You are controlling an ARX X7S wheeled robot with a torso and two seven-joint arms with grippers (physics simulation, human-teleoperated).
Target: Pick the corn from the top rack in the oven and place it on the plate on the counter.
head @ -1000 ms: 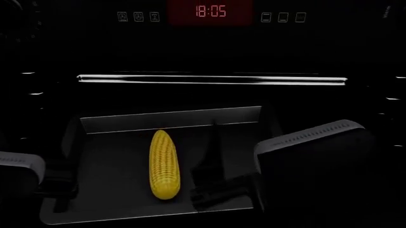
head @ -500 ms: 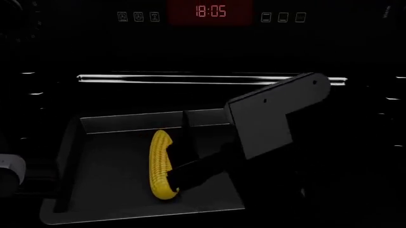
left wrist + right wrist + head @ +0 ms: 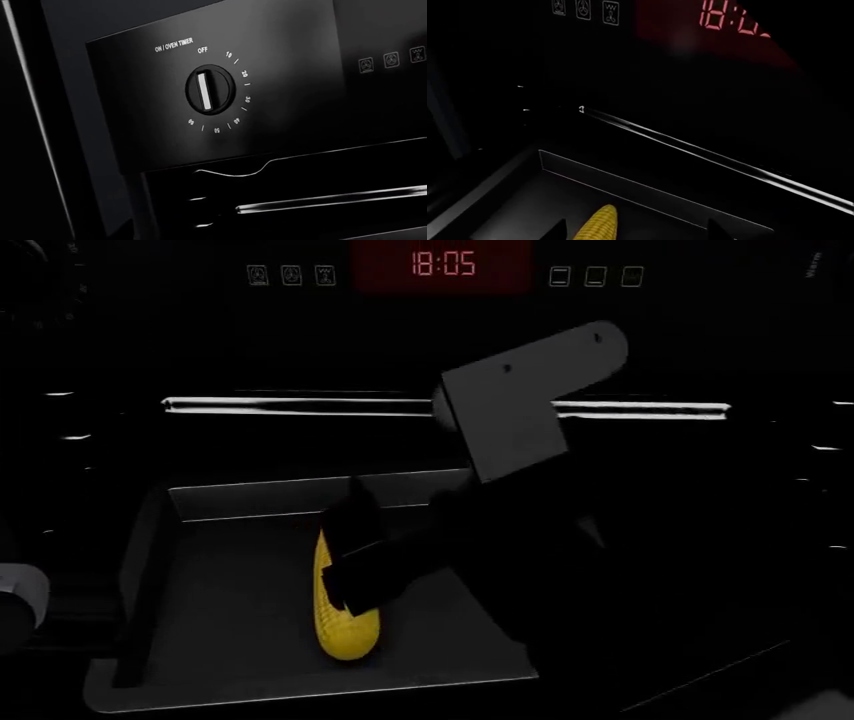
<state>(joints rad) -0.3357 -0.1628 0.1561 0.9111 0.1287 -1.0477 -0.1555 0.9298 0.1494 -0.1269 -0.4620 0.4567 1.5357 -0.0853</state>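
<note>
Black oven (image 3: 441, 320), top rack (image 3: 214, 590) rim, right gripper (image 3: 350, 558) over corn (image 3: 344, 625)

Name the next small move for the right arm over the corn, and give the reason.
Probably lower the right gripper a little further and close it on the corn. In the head view it hangs over the cob's upper half on the top rack; the right wrist view shows the cob's tip between its two fingers, so they look open, not yet gripping.
</note>
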